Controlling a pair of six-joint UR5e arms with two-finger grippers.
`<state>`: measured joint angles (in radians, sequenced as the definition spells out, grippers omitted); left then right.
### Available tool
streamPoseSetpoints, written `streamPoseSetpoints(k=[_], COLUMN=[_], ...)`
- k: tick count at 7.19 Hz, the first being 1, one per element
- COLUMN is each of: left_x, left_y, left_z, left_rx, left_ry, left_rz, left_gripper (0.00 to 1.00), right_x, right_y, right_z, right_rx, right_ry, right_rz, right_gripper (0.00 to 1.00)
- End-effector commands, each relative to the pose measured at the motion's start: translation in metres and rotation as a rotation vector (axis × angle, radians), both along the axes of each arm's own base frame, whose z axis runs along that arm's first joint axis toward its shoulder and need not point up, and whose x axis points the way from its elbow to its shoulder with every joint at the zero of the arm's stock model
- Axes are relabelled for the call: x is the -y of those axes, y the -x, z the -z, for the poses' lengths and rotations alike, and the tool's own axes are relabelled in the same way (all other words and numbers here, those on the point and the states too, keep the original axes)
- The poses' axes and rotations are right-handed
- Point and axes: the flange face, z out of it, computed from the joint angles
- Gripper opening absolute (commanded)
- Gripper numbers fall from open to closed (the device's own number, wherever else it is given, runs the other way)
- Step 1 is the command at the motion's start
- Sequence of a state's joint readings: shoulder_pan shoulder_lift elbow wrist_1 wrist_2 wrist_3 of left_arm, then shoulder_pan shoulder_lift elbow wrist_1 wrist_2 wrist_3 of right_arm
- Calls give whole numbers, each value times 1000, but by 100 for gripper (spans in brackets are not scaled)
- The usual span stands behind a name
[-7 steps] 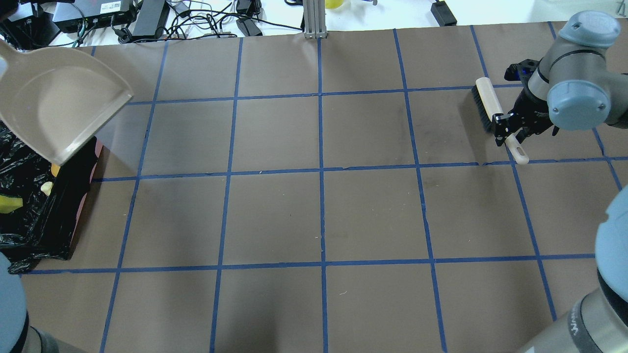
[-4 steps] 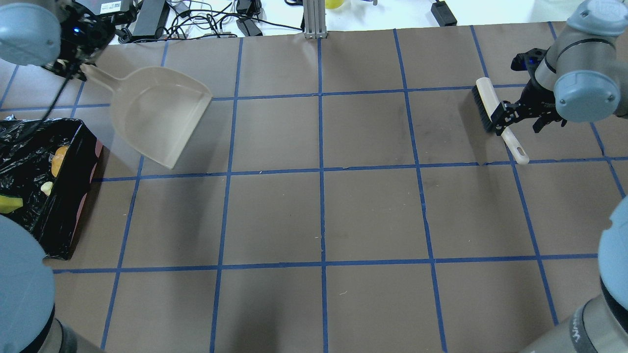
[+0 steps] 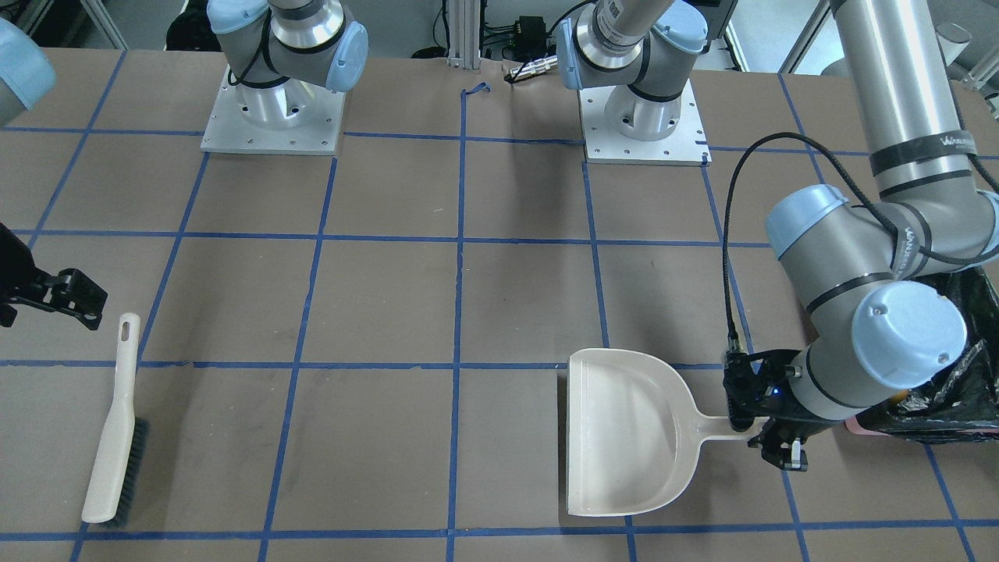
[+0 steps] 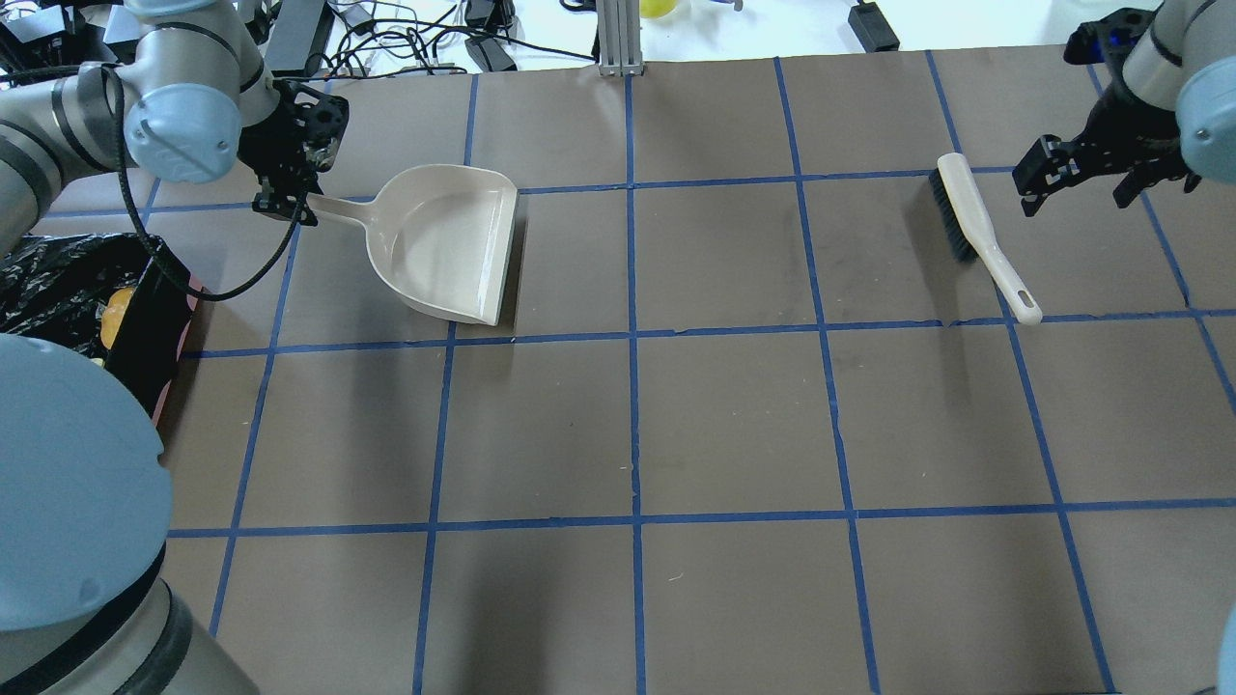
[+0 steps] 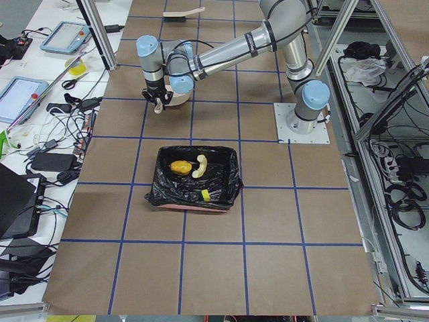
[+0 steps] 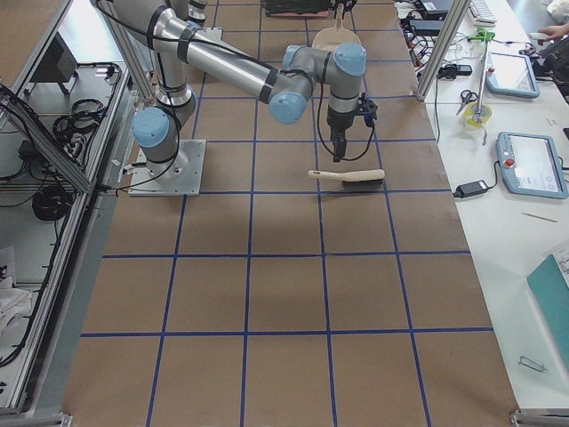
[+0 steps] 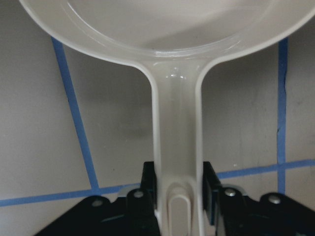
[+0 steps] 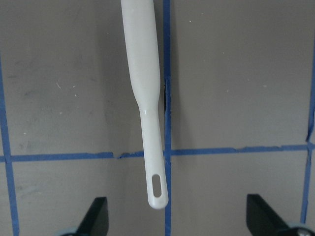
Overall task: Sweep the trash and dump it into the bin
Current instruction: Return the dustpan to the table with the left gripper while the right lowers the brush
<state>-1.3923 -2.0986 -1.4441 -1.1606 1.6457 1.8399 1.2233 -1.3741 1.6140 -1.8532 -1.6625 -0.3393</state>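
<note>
The bin point(image 5: 161, 191), a pink box lined with a black bag, holds the golden-brown lump point(image 5: 178, 166), the pale squash slice point(image 5: 200, 166) and the sponge wedge point(image 5: 206, 195). It shows at the overhead view's left edge point(image 4: 58, 280). My left gripper point(image 4: 290, 198) is shut on the handle of the beige dustpan point(image 4: 444, 241), which is held in the air above the table, right of the bin. The pan is empty point(image 7: 172, 29). My right gripper point(image 4: 1081, 181) is open and empty, hovering apart from the beige brush point(image 4: 975, 232), which lies on the table point(image 8: 145, 98).
Cables and power bricks point(image 4: 386, 39) lie beyond the table's far edge, with a metal post point(image 4: 618, 39) at its middle. Both arm bases point(image 3: 273, 117) stand on the robot's side. Blue tape lines grid the brown table.
My left arm has carried the dustpan from above the bin rightward and down toward the table. My right gripper has let go of the brush handle and drawn away from it.
</note>
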Motion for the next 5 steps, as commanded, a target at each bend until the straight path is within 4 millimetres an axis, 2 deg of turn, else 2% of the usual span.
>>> streamPoseSetpoints(k=[1, 2, 4, 5], left_x=[7, 6, 8, 6], left_y=[8, 9, 4, -1], left_z=[7, 10, 18, 18], left_rx=[-28, -48, -36, -12], left_ry=[18, 18, 18, 12], left_rz=[-30, -47, -33, -30], left_gripper=[0, 0, 0, 0], right_x=[-31, -44, -42, -42], right_y=[-15, -29, -45, -54], right_z=[-71, -94, -99, -99], right_rx=[-47, -51, 63, 52], right_ry=[-75, -52, -2, -5], right_rz=[13, -5, 11, 3], right_gripper=[100, 100, 100, 100])
